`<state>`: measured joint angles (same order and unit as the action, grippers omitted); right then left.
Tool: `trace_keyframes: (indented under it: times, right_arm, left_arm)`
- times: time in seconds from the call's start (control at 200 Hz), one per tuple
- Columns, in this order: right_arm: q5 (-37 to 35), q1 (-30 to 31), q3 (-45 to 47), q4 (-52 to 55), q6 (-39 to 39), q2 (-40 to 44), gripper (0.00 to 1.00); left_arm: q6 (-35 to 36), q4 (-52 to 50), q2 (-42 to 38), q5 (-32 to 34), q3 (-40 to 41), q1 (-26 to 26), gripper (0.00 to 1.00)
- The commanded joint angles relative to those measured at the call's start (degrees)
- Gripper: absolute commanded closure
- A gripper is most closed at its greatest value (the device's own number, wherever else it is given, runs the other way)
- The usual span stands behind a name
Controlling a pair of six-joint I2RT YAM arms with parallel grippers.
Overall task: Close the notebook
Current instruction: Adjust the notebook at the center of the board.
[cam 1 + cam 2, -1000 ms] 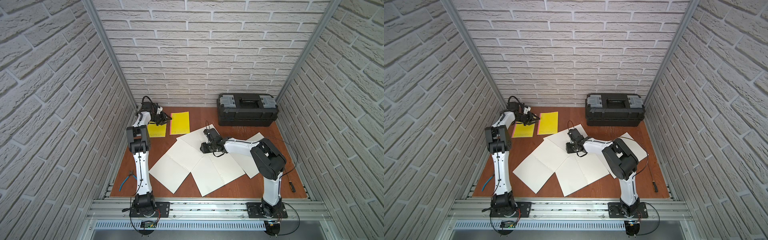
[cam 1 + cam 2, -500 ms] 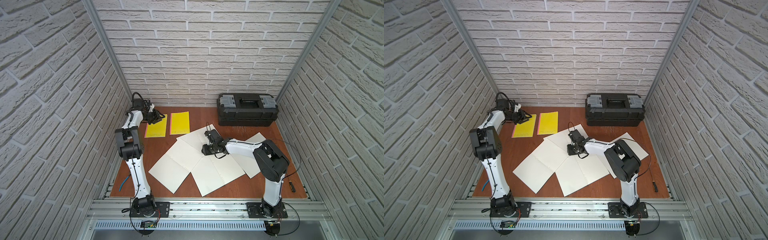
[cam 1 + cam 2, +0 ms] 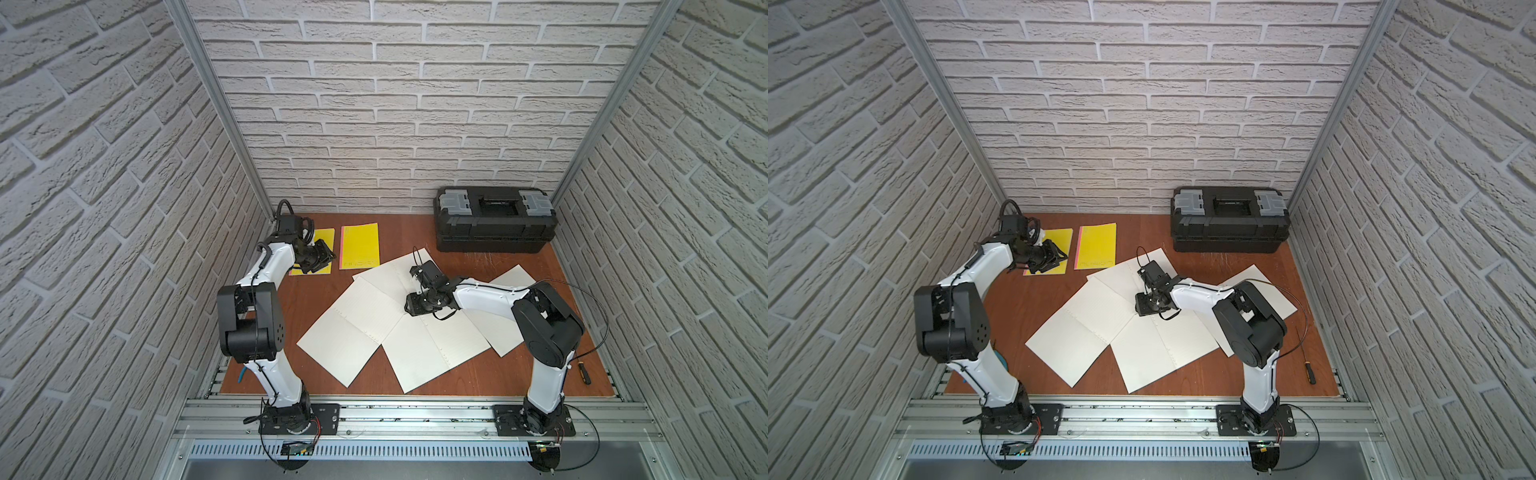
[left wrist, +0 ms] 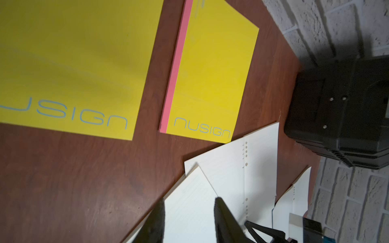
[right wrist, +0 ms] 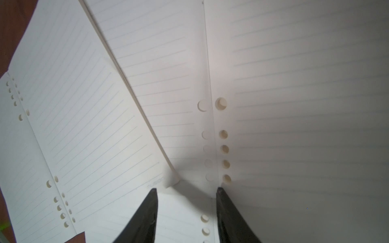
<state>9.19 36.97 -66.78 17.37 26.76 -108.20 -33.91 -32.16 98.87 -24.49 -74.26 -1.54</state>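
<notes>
White brick walls enclose a brown table [image 3: 415, 232] strewn with overlapping lined notebooks lying open. One open notebook [image 3: 349, 328] has its corner just ahead of the right gripper [image 5: 186, 189], whose jaws stand partly apart and empty, low over the pages; whether they touch the paper cannot be told. The left gripper [image 4: 189, 202], likewise parted and holding nothing, hovers over a closed yellow notebook [image 4: 73, 63] at the far left corner.
</notes>
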Motion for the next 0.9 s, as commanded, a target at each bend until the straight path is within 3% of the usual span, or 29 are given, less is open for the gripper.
trace_keyframes:
  times: [0.0, 0.31, 0.895]
  right_arm:
    - [3.1, 0.7, -0.4, 2.2, -2.2, 2.1, 0.53]
    - [5.7, 1.4, -1.9, 3.3, -4.4, 1.7, 0.52]
    - [7.0, 1.5, -7.2, 4.5, -4.4, -3.5, 0.52]
  left_arm:
    - [-3.6, 1.1, -3.9, 6.1, 4.6, 2.5, 0.60]
    - [-9.7, 6.0, -8.1, 7.9, 15.1, 7.0, 0.60]
    - [-11.4, 10.3, -2.8, 7.0, 19.7, 10.5, 0.62]
